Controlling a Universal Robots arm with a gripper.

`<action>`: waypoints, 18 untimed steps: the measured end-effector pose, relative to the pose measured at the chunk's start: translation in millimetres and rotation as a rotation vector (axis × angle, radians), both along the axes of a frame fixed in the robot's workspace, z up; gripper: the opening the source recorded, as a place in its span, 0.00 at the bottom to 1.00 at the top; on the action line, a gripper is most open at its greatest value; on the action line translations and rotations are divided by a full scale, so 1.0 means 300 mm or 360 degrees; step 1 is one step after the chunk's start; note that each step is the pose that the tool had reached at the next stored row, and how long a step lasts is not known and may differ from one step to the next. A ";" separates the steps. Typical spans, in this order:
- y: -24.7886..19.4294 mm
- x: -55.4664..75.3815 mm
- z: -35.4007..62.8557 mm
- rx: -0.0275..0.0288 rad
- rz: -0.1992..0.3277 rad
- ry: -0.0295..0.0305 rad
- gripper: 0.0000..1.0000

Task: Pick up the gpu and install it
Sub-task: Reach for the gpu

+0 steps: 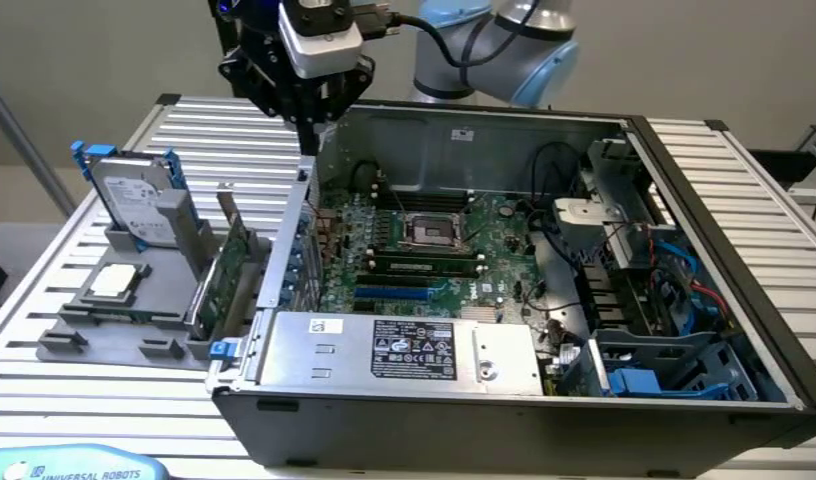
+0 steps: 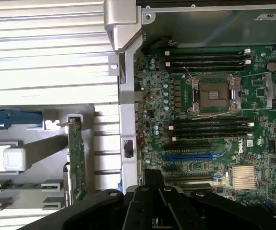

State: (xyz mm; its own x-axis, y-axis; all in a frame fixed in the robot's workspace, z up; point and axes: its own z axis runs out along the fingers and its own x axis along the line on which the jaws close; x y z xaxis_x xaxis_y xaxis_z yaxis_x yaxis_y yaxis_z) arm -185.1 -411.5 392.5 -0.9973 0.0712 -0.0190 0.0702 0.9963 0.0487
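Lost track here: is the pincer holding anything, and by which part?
Nothing. The pincer hangs bare over the case; the card stands in its grey rack.

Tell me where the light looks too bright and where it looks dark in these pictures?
In the wrist view, the table slats glare nearly white and the square silver chip shines pale, while the tool is just a dark shape. In the exterior view, the slats gleam softly, and the computer case looks shadowy inside toward the exterior view's right.
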 end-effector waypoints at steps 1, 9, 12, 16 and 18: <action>-0.004 -0.015 0.000 0.00000 0.0000 -0.00001 0.11; -0.035 -0.136 -0.003 0.00000 0.0000 0.00001 0.11; -0.047 -0.181 -0.005 0.00000 0.0000 0.00000 0.11; -0.060 -0.240 -0.014 -0.00004 0.0000 0.00000 0.11; -0.065 -0.268 -0.020 -0.00008 0.0000 0.00002 0.11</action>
State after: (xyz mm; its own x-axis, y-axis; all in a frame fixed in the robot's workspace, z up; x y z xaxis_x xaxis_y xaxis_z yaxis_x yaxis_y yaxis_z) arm -265.5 -431.0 386.5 -0.9973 0.0711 -0.0189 0.0702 0.9964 0.0483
